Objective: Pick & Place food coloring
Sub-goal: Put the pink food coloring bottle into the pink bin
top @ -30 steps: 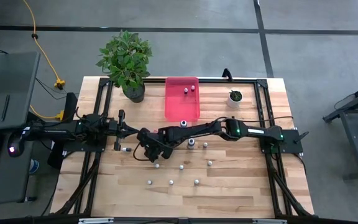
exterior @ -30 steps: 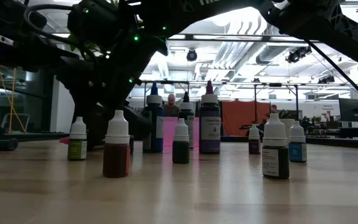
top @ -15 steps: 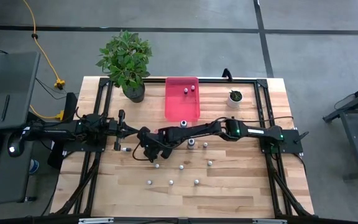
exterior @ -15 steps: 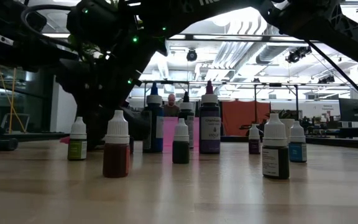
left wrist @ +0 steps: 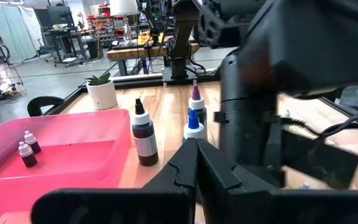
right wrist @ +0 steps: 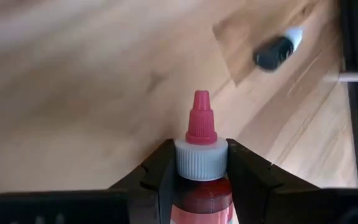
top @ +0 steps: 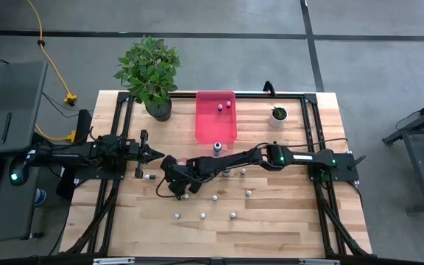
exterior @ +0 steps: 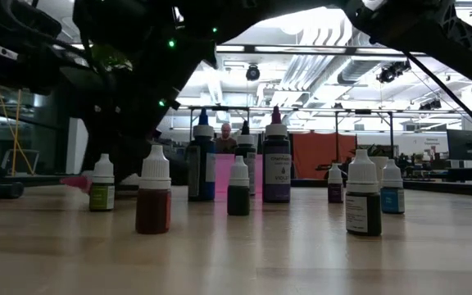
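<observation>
Several small food coloring bottles stand upright on the wooden table, among them a red-brown one and a tall purple one. Two more sit in the pink tray at the far middle. My right gripper reaches across to the table's left middle and is shut on a red bottle with a white collar and pink nozzle. My left gripper waits shut and level just beyond it, toward the far side, touching nothing. My right gripper pinches the red bottle's white ribbed collar between its two fingers, one on each side. The fingers slant down toward the table and lie along the bottle, whose pink nozzle points on past the fingertips. Whether the bottle is clear of the table I cannot tell.
A dark bottle with a white cap lies on its side close ahead of the right gripper. A large potted plant stands at the far left and a small white pot at the far right. More bottles dot the near half.
My right gripper has moved a little toward the table's left and near edges, and the forearm has swung nearer with it. In the low view its dark mass and the pink tip have shifted left.
</observation>
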